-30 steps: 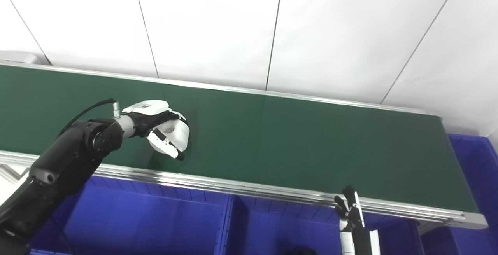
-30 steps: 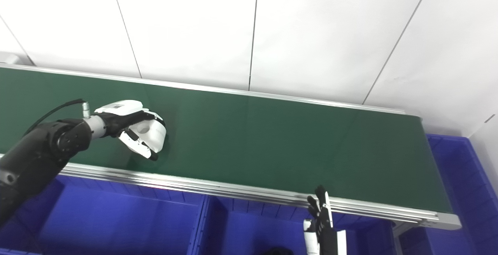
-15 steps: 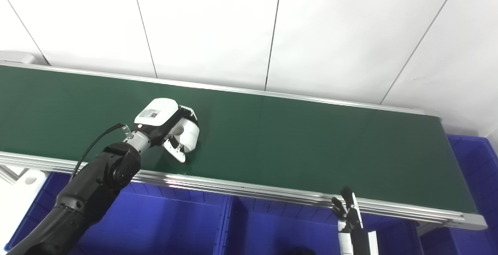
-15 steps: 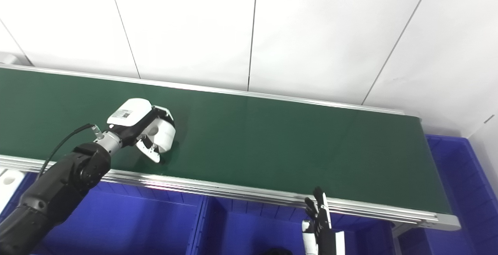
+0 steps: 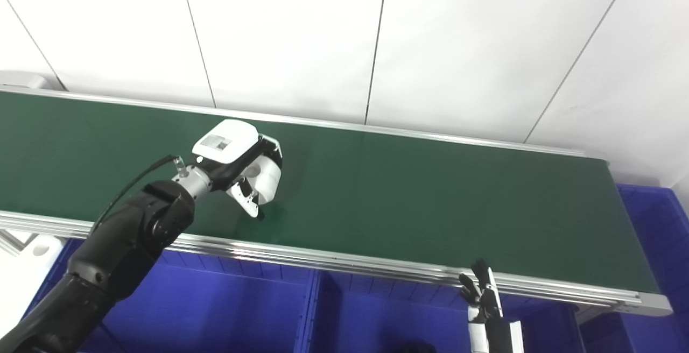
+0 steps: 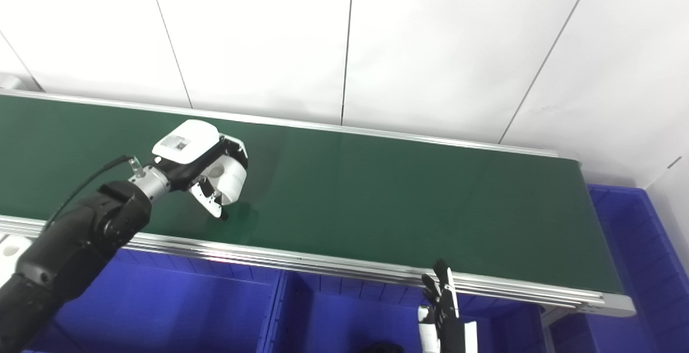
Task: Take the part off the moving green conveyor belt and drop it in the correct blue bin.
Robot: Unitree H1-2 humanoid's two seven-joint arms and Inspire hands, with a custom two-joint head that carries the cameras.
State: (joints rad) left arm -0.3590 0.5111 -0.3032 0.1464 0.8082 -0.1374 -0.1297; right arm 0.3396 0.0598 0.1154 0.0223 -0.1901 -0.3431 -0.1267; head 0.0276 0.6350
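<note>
The green conveyor belt (image 5: 430, 202) runs across the view from left to right. My left hand (image 5: 232, 155) is over the belt's near left part. It is shut on a white cylindrical part (image 5: 267, 178) with a hole in its face, also seen in the right eye view (image 6: 231, 179). The part hangs a little above the belt, with a shadow under it. My right hand (image 5: 482, 295) is low, in front of the belt's near rail, fingers pointing up and holding nothing; it also shows in the right eye view (image 6: 442, 295).
Blue bins sit below the belt's near rail: one on the left (image 5: 215, 304), one in the middle (image 5: 377, 315). Another blue bin (image 5: 659, 234) stands past the belt's right end. A white object (image 5: 24, 267) shows at the lower left edge. A white panelled wall stands behind.
My left hand has moved right and a little farther over the belt with the white part in it, and has turned and lifted. The right hand has stayed put.
</note>
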